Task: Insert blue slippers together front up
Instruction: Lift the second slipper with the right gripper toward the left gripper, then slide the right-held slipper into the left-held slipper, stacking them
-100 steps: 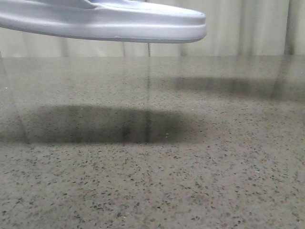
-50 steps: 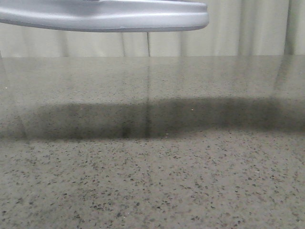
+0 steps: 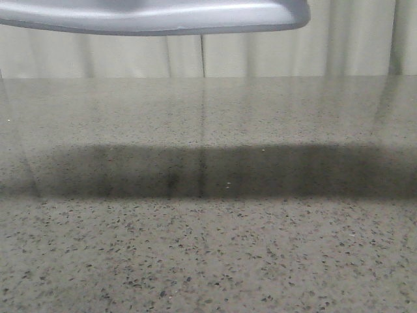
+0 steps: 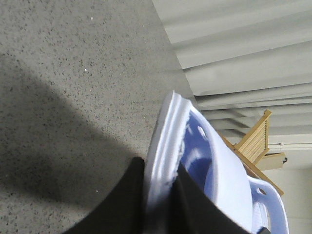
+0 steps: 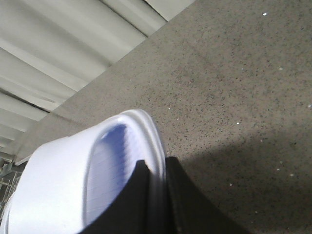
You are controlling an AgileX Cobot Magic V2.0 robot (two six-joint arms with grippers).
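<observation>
Pale blue moulded foam slippers (image 3: 150, 16), ribbed footbeds: left pincer (image 4: 158, 195) and right pincer (image 5: 156, 195) each pinch one above the speckled grey counter (image 3: 208, 248); pleated curtain (image 3: 352, 39) behind.

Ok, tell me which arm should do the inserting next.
Probably left. The left claw and right claw each grip a slipper, but the left slipper, apparently, hangs over the table in the front view; the right slipper is outside it.

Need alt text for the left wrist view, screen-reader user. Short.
The left gripper is shut on the sole edge of a pale blue slipper, its two dark fingers pinching either side, held in the air over a speckled grey table. Pale curtains and a wooden frame show beyond the table's far edge.
</observation>
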